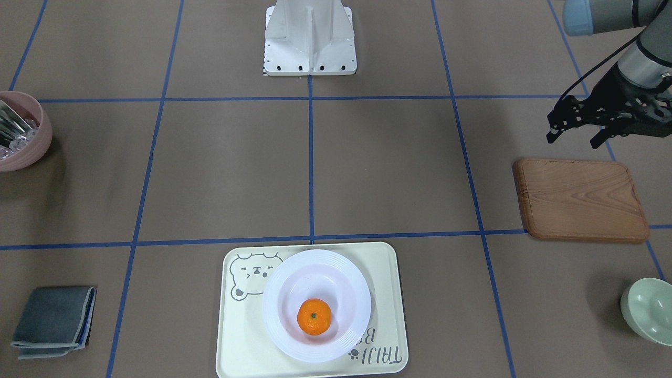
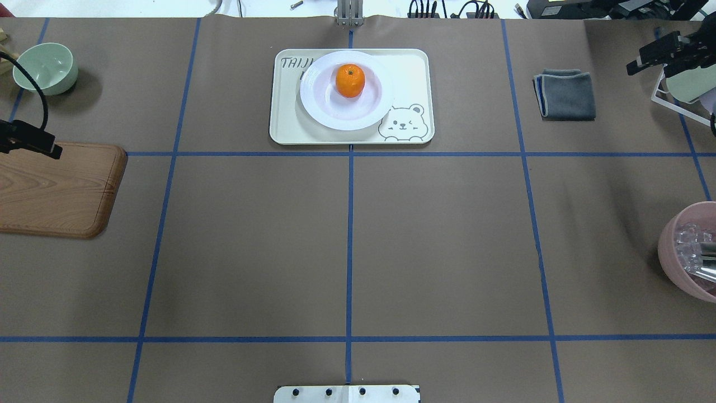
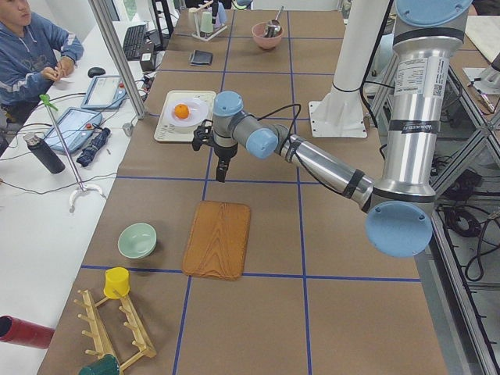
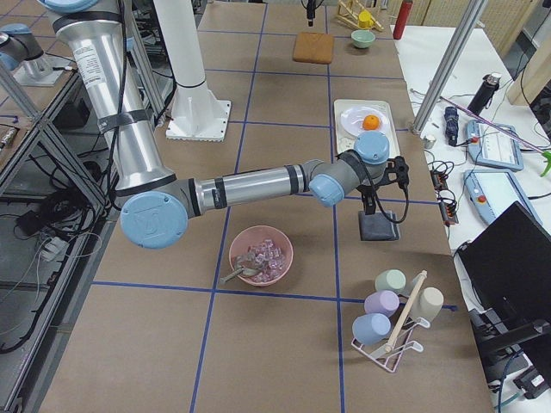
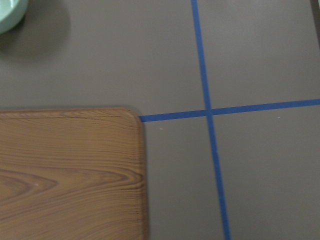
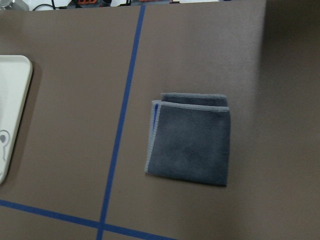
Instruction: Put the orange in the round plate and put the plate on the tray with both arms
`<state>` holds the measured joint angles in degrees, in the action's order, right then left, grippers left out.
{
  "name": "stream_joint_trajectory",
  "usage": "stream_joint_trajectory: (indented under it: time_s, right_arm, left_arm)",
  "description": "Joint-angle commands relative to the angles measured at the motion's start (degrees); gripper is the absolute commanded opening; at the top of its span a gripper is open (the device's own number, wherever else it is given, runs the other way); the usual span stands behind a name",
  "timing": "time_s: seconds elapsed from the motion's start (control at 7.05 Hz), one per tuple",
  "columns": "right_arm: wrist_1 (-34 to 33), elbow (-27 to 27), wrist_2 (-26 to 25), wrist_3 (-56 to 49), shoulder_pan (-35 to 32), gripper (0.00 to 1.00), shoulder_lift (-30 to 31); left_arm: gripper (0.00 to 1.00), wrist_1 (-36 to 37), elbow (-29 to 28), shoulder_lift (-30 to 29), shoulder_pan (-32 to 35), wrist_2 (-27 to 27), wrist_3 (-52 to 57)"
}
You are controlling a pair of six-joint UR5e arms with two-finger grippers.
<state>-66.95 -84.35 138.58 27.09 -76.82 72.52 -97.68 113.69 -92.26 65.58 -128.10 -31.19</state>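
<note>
The orange (image 1: 314, 316) (image 2: 350, 80) lies in the sunken centre of the white round plate (image 1: 346, 278) (image 2: 319, 106). The plate rests on the cream tray (image 1: 383, 273) (image 2: 411, 67) with the bear drawing, at the table's far middle from the robot. My left gripper (image 1: 575, 139) hovers open and empty above the table beside the wooden board, far from the tray. My right gripper (image 2: 635, 62) hangs high at the far right, past the grey cloth, with its fingers apart and nothing in them. Neither wrist view shows the plate or the orange.
A brown wooden board (image 1: 580, 199) (image 5: 65, 170) and a pale green bowl (image 1: 648, 310) lie on my left side. A folded grey cloth (image 2: 565, 94) (image 6: 190, 140), a pink bowl (image 2: 688, 252) with utensils and a mug rack (image 2: 685, 89) are on my right. The robot base (image 1: 310, 37) stands mid-table.
</note>
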Motion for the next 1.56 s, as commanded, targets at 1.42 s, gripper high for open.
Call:
stream_joint_trajectory:
  time_s: [1.42]
  right_arm:
    - [-23.49,-4.50,-6.65,-23.40,-1.14,1.00,-2.39]
  left_arm:
    - [0.98,7.05,-4.71,1.47,7.19,-0.83,12.47]
